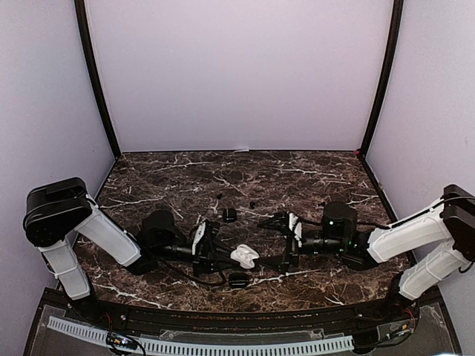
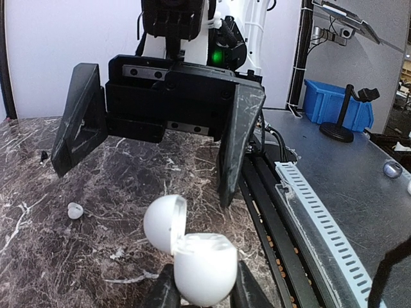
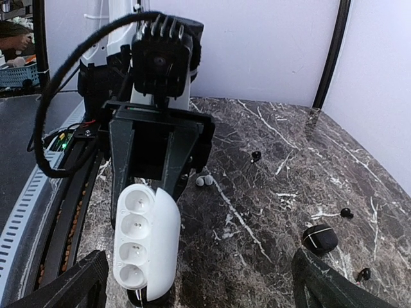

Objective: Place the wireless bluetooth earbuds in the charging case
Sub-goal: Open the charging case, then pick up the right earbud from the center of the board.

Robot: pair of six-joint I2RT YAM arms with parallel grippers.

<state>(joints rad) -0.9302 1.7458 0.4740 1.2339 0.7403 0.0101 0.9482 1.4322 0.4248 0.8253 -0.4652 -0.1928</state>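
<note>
My left gripper [image 2: 200,290] is shut on the open white charging case [image 2: 196,253], held well above the table; in the top view the case [image 1: 243,256] sits between the two grippers. Its sockets [image 3: 136,239] look empty. My right gripper [image 1: 286,241] is open and empty, its jaws spread wide and facing the case. Two white earbuds [image 3: 204,181] lie together on the marble beside the left gripper; one shows in the left wrist view [image 2: 75,210]. Black earbuds lie apart on the table [image 3: 255,155], [image 3: 346,212], [image 3: 364,274].
A closed black case [image 3: 319,238] lies on the marble, also visible in the top view [image 1: 229,214]. Another black case [image 1: 237,279] lies near the table's front edge. A slotted cable rail [image 2: 314,212] runs along the near edge.
</note>
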